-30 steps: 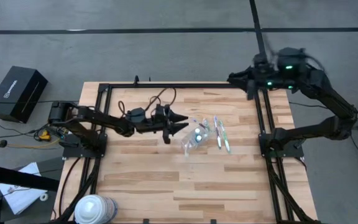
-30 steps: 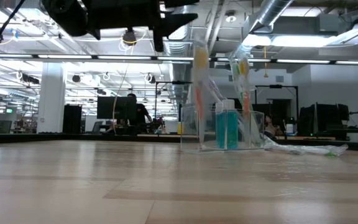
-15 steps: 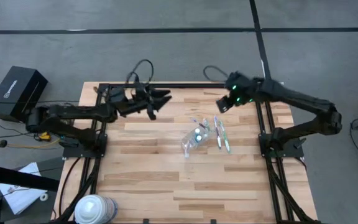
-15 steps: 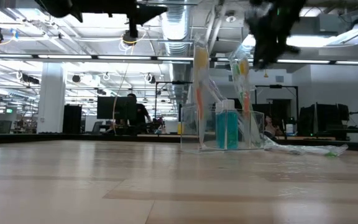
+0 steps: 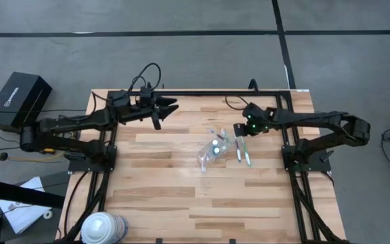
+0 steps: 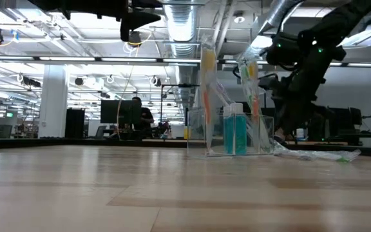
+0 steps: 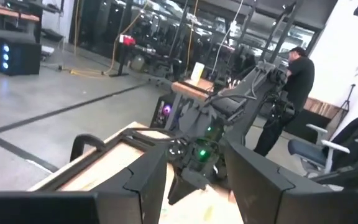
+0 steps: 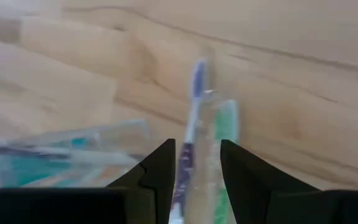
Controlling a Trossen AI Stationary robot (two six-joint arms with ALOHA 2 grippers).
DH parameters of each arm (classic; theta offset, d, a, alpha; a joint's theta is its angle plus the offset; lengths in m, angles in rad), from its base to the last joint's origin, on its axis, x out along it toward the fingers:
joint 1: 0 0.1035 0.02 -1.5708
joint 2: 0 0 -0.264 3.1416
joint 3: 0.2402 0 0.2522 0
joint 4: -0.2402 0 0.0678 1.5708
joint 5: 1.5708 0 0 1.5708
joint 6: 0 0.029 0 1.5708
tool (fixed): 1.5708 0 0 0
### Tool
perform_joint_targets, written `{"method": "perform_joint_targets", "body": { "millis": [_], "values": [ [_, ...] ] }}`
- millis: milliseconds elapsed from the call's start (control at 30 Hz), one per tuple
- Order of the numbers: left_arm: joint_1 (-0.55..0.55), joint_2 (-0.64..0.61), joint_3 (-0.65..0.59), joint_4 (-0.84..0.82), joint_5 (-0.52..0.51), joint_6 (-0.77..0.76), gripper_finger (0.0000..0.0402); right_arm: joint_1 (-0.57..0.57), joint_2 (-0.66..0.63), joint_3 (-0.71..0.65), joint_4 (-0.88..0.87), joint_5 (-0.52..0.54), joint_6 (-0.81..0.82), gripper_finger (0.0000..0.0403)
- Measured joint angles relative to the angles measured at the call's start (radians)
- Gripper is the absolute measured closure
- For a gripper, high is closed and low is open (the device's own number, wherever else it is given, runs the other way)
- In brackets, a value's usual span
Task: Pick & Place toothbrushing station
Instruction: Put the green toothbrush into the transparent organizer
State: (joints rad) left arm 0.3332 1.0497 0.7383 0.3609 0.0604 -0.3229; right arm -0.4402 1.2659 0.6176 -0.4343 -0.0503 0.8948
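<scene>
While the left pincer (image 5: 170, 106) waits apart, the right pincer (image 5: 238, 129), open and empty, straddles the loose toothbrushes (image 8: 194, 134) lengthwise beside the cup (image 5: 210, 150).

Clear glossy plastic cup (image 5: 210, 150); matt wood table (image 5: 161, 183).

From above, the small see-through plastic cup (image 5: 210, 150) is a pale glint at the table's centre, its contents too small to sort. At seven o'clock the picture's edge crops the big white-and-blue tub (image 5: 103, 228). The right wrist view blurs the thin pastel toothbrushes (image 8: 194, 118).
</scene>
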Motion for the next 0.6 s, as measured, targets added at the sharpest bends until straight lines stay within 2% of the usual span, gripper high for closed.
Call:
{"method": "perform_joint_targets", "body": {
  "millis": [600],
  "values": [
    [0.055, 0.015, -0.002, -0.033, 0.024, 0.0, 0.0244, -0.077, 0.031, -0.008, -0.01, 0.025, -0.051, 0.0284]
  ]
}}
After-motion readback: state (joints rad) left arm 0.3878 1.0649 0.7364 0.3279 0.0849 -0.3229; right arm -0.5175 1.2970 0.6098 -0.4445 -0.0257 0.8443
